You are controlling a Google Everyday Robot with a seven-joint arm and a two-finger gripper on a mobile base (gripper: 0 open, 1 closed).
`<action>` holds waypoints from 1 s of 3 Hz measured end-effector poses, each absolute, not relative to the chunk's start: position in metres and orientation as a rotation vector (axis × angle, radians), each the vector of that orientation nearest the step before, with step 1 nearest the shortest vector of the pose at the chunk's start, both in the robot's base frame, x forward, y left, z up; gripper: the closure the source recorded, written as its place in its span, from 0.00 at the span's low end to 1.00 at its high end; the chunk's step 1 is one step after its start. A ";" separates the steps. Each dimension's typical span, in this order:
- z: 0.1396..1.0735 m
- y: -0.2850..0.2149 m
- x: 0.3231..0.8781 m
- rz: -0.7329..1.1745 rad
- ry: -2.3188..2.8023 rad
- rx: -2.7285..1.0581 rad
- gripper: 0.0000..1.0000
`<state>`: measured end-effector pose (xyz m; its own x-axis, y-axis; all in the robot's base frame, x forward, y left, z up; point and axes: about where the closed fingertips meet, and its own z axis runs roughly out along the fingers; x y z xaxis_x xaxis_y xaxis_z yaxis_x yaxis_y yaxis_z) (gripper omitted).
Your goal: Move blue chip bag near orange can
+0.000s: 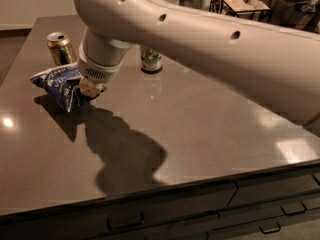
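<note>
Aloft, blue chip bag (56, 82) hangs from tool (89, 89).

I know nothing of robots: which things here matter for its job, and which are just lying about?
Job: chip bag, held by the gripper above the table; orange can just behind it.
Lying about: green-and-white can, standing apart.

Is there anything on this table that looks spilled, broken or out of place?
Nothing is spilled or broken. The blue chip bag is crumpled and held tilted by the gripper, close beside the orange can, which stands upright.
</note>
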<state>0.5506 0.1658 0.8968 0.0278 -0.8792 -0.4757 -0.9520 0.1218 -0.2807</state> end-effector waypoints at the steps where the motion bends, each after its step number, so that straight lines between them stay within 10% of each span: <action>1: 0.890 0.176 0.566 0.133 1.872 -1.736 0.53; 3: 0.888 0.179 0.566 0.121 1.860 -1.725 0.06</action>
<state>0.5665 0.1794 0.8877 0.0175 -0.8804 -0.4739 -0.9343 0.1544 -0.3214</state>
